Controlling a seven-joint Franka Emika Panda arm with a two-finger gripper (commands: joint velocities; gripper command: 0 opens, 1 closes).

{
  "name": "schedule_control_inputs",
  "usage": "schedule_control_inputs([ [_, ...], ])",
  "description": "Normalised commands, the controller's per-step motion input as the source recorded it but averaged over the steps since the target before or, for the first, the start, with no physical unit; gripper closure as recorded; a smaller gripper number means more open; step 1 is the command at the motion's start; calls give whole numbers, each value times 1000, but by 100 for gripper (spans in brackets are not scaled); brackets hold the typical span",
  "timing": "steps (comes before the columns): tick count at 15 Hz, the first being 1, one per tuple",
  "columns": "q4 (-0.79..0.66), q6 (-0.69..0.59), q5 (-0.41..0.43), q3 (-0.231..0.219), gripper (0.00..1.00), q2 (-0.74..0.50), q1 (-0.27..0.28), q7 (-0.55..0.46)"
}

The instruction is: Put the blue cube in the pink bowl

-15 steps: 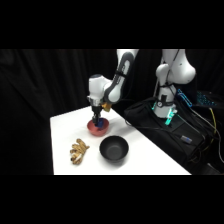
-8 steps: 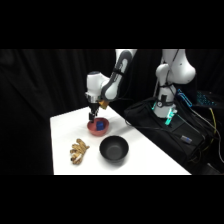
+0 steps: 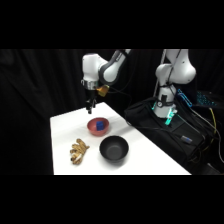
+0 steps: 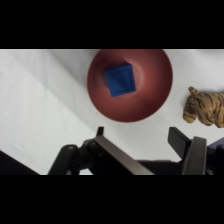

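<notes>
Black curtains are hung behind a white table (image 3: pixel 62 132), and dark bags and cables are piled at its far right side. On the table the pink bowl (image 3: pixel 98 126) is set near the middle, and the blue cube (image 3: pixel 100 125) is seen lying inside it. In the wrist view the cube (image 4: pixel 120 79) is shown resting on the floor of the bowl (image 4: pixel 150 95), a little off centre and turned at a slight angle to the picture's edges, with nothing touching it.

The gripper (image 3: pixel 89 107) is held above the table, up and just behind the bowl's far left edge, clear of both bowl and cube. In the wrist view the gripper (image 4: pixel 142 142) is seen with its two fingers (image 4: pixel 181 141) spread wide apart, and nothing is held between them; white table surface and the bowl's near rim are visible in the gap.

A glossy black bowl (image 3: pixel 114 149) is placed just in front of the pink one, close but apart from it. A small striped toy tiger (image 3: pixel 78 151) is laid on the table left of the black bowl; in the wrist view it (image 4: pixel 205 106) is seen beside the pink bowl, not touching it. A white arm base (image 3: pixel 172 75) is seen at the upper right.
</notes>
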Motion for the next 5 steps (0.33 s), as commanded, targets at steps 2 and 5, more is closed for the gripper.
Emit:
schedule_control_inputs([
  [2, 158, -511, -138, 60, 0, -337, -47, 74],
  [5, 245, -452, -139, 82, 0, -204, -82, 89],
])
